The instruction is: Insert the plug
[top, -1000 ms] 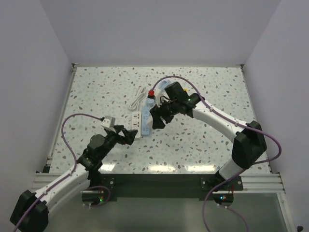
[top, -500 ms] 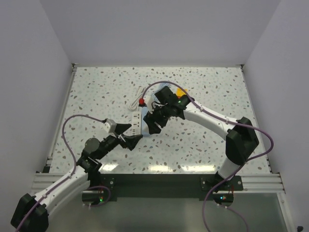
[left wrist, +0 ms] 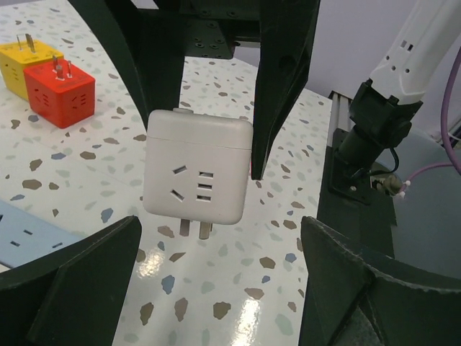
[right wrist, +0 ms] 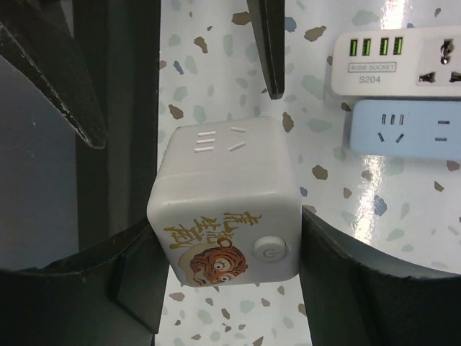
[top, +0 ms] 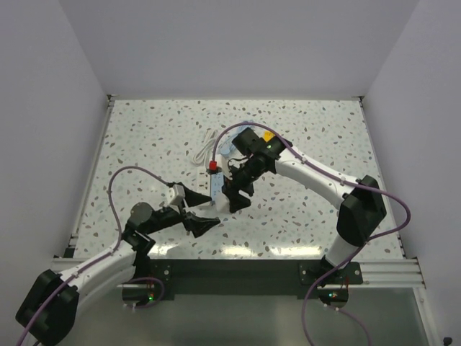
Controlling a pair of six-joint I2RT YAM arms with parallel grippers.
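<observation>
Left wrist view gives you the nearest part first: the left gripper (left wrist: 220,245) has its two dark fingers (left wrist: 86,281) spread wide at the bottom corners of the frame, gripping nothing, and it faces the plug from the near left. Just beyond it you find the plug (left wrist: 196,184), a white cube adapter with socket slots on the face toward that camera and metal prongs (left wrist: 194,229) pointing down at the speckled table (left wrist: 94,155). You can see the right gripper (left wrist: 209,140) reaching down from above and pinching the cube by two opposite sides. From the right wrist camera you look down on the same cube, where one face carries a round power button (right wrist: 270,249) and a cartoon sticker (right wrist: 209,241). Past the plug, toward the upper right of that view, two strips lie just beside each other: the blue power strip (right wrist: 403,130), nearer the plug, and the white power strip (right wrist: 392,61) with green USB ports. The plug hangs over speckled table, apart from both strips. Farther back you have a red cube (left wrist: 61,94) with a yellow cube (left wrist: 18,61) behind it, both prongs up. Farthest, a white cable (top: 207,148) loops on the table beyond the strips.
</observation>
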